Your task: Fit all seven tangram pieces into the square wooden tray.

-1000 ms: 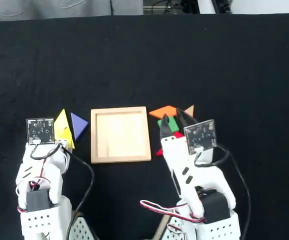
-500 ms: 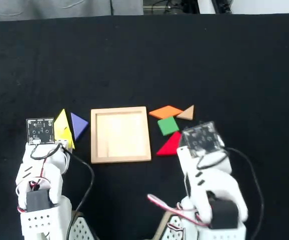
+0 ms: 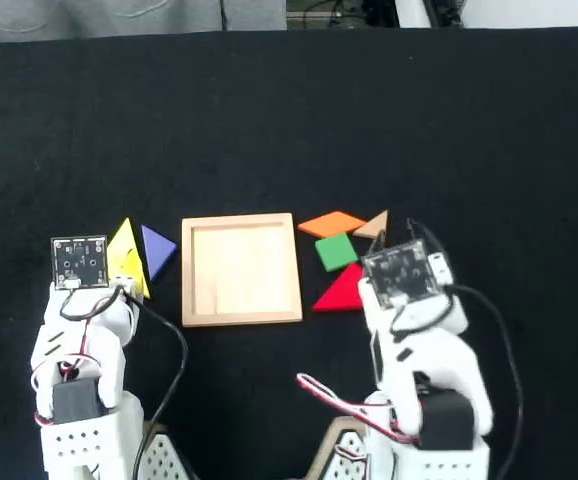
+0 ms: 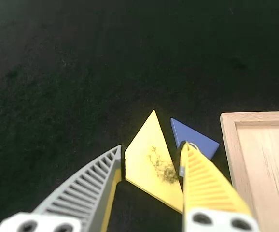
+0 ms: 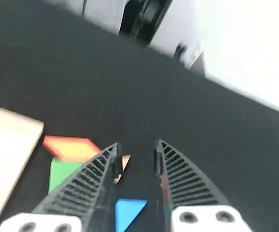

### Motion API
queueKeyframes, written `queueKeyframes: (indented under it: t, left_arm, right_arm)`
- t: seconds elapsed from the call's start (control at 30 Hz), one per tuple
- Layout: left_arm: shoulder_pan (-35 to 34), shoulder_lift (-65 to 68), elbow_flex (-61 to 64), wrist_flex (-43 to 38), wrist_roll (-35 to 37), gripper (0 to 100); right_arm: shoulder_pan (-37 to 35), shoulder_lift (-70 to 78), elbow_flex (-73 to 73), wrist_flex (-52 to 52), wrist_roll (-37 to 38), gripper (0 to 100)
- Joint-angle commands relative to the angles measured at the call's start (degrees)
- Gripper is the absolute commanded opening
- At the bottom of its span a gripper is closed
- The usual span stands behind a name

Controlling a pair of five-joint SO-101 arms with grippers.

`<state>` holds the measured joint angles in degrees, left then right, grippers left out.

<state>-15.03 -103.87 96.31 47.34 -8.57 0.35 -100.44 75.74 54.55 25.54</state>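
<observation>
**Tray** (image 3: 187, 270): empty; none of the seven pieces is seated.

**Left gripper** (image 4: 153, 149): just off the tray's left wall. I read the jaws as moderately parted, one on each flank of the yellow triangle (image 4: 154, 162). I cannot tell whether they press it.

**Right gripper** (image 5: 135, 152): off the tray's right wall, raised, jaws narrowly parted on nothing.

**Pieces left of the tray:** the yellow triangle, and the blue triangle (image 3: 155, 248) between it and the wall.

**Pieces right of the tray:** red triangle (image 3: 343, 290), orange piece (image 3: 331, 224), green square (image 3: 336, 251) and tan triangle (image 3: 374, 226). A pale-blue triangle (image 5: 130, 212) lies under the right gripper.

**Governing relation:** the yellow triangle's long axis runs parallel to the tray's left wall, and the left jaws span its short width. I judge the left arm nearer to a usable grasp. From there the carry would go sideways over the blue triangle and into the tray.
</observation>
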Motion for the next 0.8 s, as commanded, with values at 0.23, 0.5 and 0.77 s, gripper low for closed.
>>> queueKeyframes:
  t: [0.23, 0.5, 0.77]
  left_arm:
    - [-1.1, -0.7, 1.1, -1.5, 0.4, 20]
    - [-0.6, -0.7, -3.1, 3.6, -4.0, 20]
    - [-0.7, 0.5, -10.8, 7.9, -3.9, 20]
  right_arm:
    - [-7.6, 42.8, -13.3, -6.6, -10.4, 12.3]
    - [-3.0, 45.7, -5.0, -14.1, -15.1, 12.1]
    - [-2.7, 39.3, 5.5, -25.2, -12.1, 12.1]
